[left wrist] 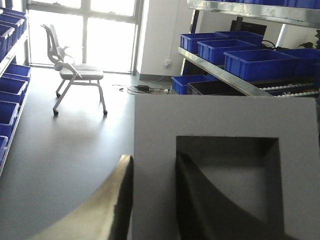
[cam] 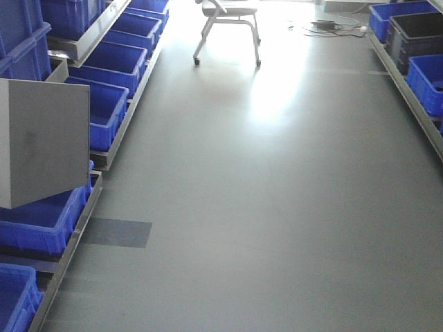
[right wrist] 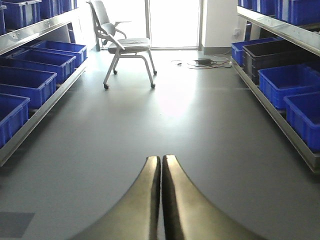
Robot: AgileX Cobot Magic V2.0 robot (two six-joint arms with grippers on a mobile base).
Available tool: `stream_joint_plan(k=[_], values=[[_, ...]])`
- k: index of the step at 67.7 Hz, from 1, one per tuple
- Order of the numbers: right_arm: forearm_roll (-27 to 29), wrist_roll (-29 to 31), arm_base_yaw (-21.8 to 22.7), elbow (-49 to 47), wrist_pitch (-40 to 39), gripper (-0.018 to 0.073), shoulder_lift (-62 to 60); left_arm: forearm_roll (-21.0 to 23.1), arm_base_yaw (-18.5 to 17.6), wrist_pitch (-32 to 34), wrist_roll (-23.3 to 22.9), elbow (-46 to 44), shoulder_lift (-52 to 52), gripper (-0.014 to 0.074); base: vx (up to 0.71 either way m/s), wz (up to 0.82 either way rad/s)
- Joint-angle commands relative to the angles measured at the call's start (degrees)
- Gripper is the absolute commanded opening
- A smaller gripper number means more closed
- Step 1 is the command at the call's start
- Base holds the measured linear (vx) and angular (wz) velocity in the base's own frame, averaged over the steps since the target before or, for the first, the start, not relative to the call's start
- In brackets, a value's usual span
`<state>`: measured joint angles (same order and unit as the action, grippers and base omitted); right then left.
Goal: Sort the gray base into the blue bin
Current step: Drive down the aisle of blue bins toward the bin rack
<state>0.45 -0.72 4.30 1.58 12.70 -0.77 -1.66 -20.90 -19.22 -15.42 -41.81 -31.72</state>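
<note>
The gray base hangs in the air at the left of the front view, above the left rack. In the left wrist view it fills the lower right, its square recess facing the camera. My left gripper is shut on one wall of the base, one finger outside and the other inside the recess. A blue bin sits on the rack just below the base; I cannot tell its floor pattern. My right gripper is shut and empty over the bare floor.
Rows of blue bins line racks on the left and right. A black bin sits among the right ones. A wheeled chair and cables stand at the aisle's far end. A dark floor patch lies near the left rack.
</note>
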Motion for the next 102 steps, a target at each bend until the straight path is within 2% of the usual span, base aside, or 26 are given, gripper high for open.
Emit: stream_joint_plan(k=[1, 21, 102], values=[[-0.5, 0.7, 0.3, 0.1, -4.3, -0.0005, -0.5, 0.3, -0.1, 6.4, -0.3, -1.7, 0.0, 0.0004, 0.37, 0.23], [-0.5, 0.7, 0.3, 0.1, -4.3, -0.0005, -0.5, 0.3, -0.1, 6.4, -0.3, -1.7, 0.0, 0.0004, 0.33, 0.43], [-0.5, 0.7, 0.3, 0.1, -4.3, -0.0005, -0.5, 0.3, -0.1, 6.4, -0.3, -1.7, 0.0, 0.0004, 0.19, 0.71]])
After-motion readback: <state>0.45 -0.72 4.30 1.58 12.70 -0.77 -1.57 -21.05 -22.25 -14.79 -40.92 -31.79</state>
